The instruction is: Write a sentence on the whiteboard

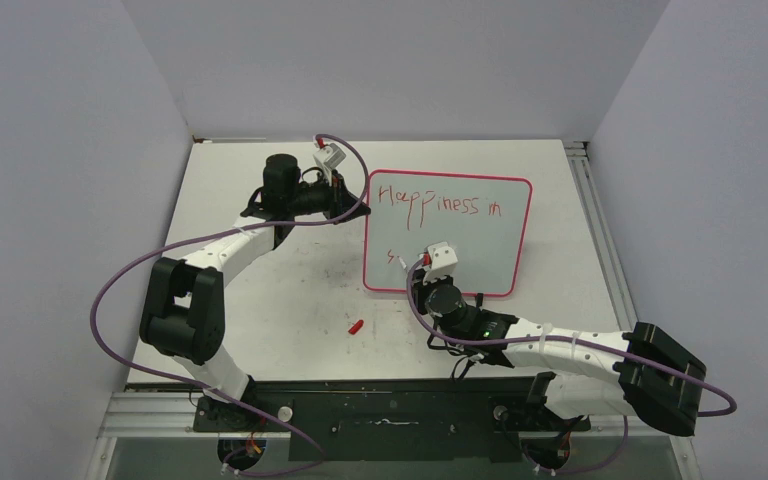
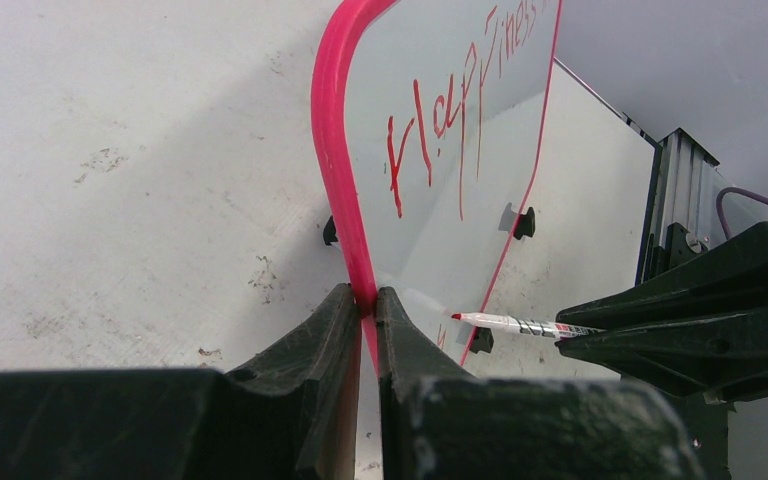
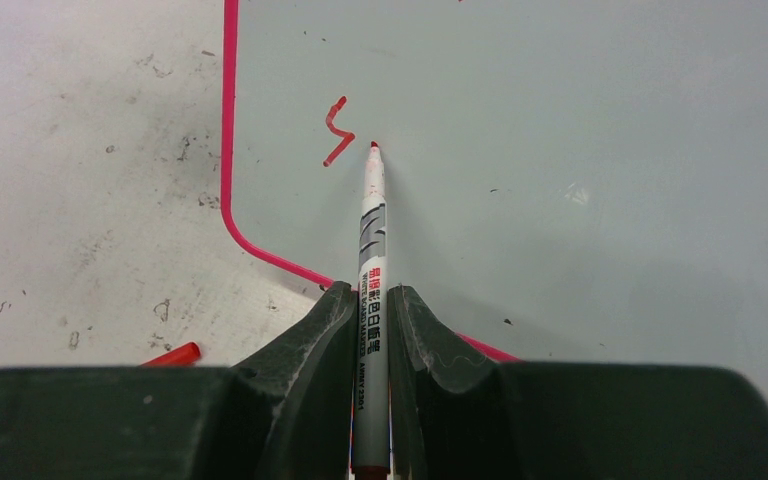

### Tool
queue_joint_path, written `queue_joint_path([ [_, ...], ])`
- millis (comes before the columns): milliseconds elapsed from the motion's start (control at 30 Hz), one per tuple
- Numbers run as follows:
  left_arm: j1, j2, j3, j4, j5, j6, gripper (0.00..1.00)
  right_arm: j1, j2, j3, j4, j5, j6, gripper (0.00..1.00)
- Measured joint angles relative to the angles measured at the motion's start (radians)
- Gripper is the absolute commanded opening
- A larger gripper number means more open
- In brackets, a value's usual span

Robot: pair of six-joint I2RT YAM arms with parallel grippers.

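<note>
A: Where's the whiteboard (image 1: 485,250) rn?
B: On the table (image 1: 260,290), a bit right of centre. The sentence (image 1: 438,203) has 1 line across the far part, "Happiness in". Line 2 is only 1 mark so far, the S stroke (image 3: 337,130), by the near-left corner.
A: Claws?
B: Left gripper (image 2: 363,300): jaws pinched almost together on the board's pink left rim, w/ nothing but the rim btwn them. Right gripper (image 3: 365,300): jaws closed tight on the marker (image 3: 372,230), gripped low on the barrel, tip sticking out front.
A: Tip on the surface?
B: Can't tell. It's at the board or just off it.
A: So what does the next stroke hang on?
B: Imo 1 thing: the tip sits just right of the S stroke and a touch nearer, and the blank board runs off to the right of it. The marker's long axis goes roughly near-to-far, tip at the far end, so the writing should travel across that axis, rightward. Right arm's the 1 on the spot. Left arm is over at the left rim, toward the far end, prob just steadying.
A: Anything else abt?
B: Red cap (image 1: 356,326), near-left of the board, apart from both claws.
</note>
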Motion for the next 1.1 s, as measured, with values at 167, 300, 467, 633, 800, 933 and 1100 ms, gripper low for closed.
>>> queue_joint_path([
  [167, 0.000, 0.000, 0.000, 0.000, 0.000, 0.000, 0.00, 0.000, 0.009, 0.000, -0.011, -0.006, 0.012, 0.05],
  [300, 0.000, 0.000, 0.000, 0.000, 0.000, 0.000, 0.00, 0.000, 0.016, 0.000, -0.017, -0.023, 0.031, 0.05],
  [467, 0.000, 0.000, 0.000, 0.000, 0.000, 0.000, 0.00, 0.003, 0.016, -0.003, -0.025, -0.034, 0.053, 0.05],
  [633, 0.000, 0.000, 0.000, 0.000, 0.000, 0.000, 0.00, 0.011, 0.016, -0.009, -0.037, -0.037, 0.061, 0.05],
  [800, 0.000, 0.000, 0.000, 0.000, 0.000, 0.000, 0.00, 0.016, -0.003, -0.009, -0.056, -0.037, 0.059, 0.05],
  [933, 0.000, 0.000, 0.000, 0.000, 0.000, 0.000, 0.00, 0.016, -0.060, -0.008, -0.072, -0.031, 0.048, 0.05],
  [1100, 0.000, 0.000, 0.000, 0.000, 0.000, 0.000, 0.00, 0.016, -0.085, 0.017, -0.075, -0.003, 0.013, 0.05],
])
